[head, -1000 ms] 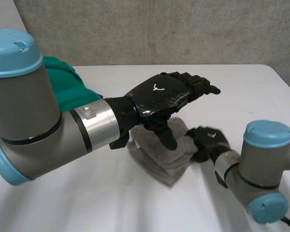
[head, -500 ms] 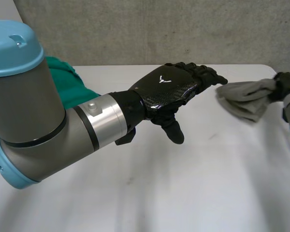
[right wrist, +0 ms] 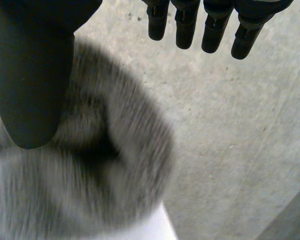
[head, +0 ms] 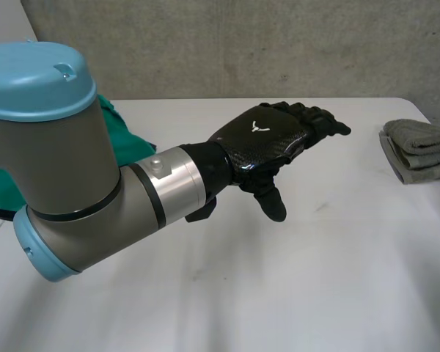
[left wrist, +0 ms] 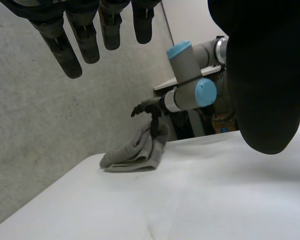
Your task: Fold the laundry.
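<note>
Towel placement first: you have one folded grey towel lying at the far right edge of the white table, well apart from your left hand. That hand hovers over the middle of the table with fingers straight and thumb hanging, holding nothing. Your right hand is just above the towel, fingers spread and relaxed, with no grip on it. The towel's far end is cut off, so you cannot judge its long axis. One green cloth lies bunched behind your left arm. If it is the next piece, your left hand is much the nearer and would have to draw back towards that side.
</note>
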Controlling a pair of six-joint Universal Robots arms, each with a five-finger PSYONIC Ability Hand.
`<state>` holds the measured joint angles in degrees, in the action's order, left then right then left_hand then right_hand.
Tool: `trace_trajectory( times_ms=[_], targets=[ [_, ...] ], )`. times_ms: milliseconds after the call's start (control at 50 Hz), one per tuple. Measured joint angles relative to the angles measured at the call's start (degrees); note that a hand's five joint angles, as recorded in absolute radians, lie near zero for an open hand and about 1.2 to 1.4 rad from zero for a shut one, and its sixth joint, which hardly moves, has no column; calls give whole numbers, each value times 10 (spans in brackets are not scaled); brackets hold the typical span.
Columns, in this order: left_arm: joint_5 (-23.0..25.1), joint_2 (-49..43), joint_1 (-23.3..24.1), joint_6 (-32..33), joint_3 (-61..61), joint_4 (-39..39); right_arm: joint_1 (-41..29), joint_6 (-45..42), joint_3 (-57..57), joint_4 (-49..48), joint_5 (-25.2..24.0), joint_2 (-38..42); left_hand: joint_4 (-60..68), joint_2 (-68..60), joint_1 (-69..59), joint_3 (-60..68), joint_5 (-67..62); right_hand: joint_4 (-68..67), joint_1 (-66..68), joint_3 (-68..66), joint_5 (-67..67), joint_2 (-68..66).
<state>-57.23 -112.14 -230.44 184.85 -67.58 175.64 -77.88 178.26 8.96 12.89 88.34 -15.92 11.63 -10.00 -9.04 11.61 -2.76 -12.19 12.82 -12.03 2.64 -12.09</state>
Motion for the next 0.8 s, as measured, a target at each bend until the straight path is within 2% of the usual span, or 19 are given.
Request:
trace_trajectory(
  times_ms=[80, 140, 240, 260, 300, 340, 420, 540, 580, 680, 720, 740, 760, 800],
  targets=[
    [-24, 8, 1, 0, 2, 0, -1, -26, 43, 2, 20, -58, 0, 0, 0, 0, 0, 0, 0, 0, 0, 0],
    [-63, 16, -2, 0, 9, 3, 0, -49, 107, -21, 28, -121, 0, 0, 0, 0, 0, 0, 0, 0, 0, 0],
    [-167, 23, -26, 1, 34, 13, 0, -72, 273, -116, -6, -260, 0, 0, 0, 0, 0, 0, 0, 0, 0, 0],
    [-201, 22, -40, 2, 44, 17, 0, -75, 313, -140, -16, -292, 0, 0, 0, 0, 0, 0, 0, 0, 0, 0],
    [-234, 20, -58, 4, 53, 21, 0, -80, 363, -171, -30, -332, 0, 0, 0, 0, 0, 0, 0, 0, 0, 0],
    [-286, 9, -101, 12, 70, 27, -1, -88, 450, -224, -54, -402, 0, 0, 0, 0, 0, 0, 0, 0, 0, 0],
    [-337, -31, -186, 54, 98, 41, -3, -103, 605, -320, -96, -526, 0, 0, 0, 0, 0, 0, 0, 0, 0, 0],
    [-344, -122, -281, 151, 136, 93, -21, -129, 792, -426, -147, -666, 0, 0, 0, 0, 0, 1, 0, 2, 0, 1],
    [-332, -191, -322, 206, 163, 143, -62, -161, 884, -457, -170, -715, 0, 0, 0, 0, 0, 2, -1, 2, 0, 2],
    [-301, -310, -367, 268, 218, 220, -170, -235, 1005, -459, -188, -746, 15, -22, -35, 15, -12, 2, -1, 2, 0, 2],
    [-290, -347, -376, 282, 237, 238, -202, -257, 1030, -449, -188, -745, 101, -110, -141, 99, -95, 2, -1, 2, 0, 2],
    [-285, -365, -379, 288, 246, 245, -214, -267, 1039, -443, -188, -744, 250, -275, -317, 260, -222, 2, -1, 2, 0, 2],
    [-282, -377, -379, 291, 253, 251, -222, -275, 1044, -438, -186, -742, 352, -376, -426, 360, -300, 2, -1, 2, 0, 2],
    [-280, -382, -377, 293, 257, 256, -228, -283, 1048, -429, -184, -738, 492, -505, -512, 486, -417, 2, -1, 2, 0, 2]
  ],
)
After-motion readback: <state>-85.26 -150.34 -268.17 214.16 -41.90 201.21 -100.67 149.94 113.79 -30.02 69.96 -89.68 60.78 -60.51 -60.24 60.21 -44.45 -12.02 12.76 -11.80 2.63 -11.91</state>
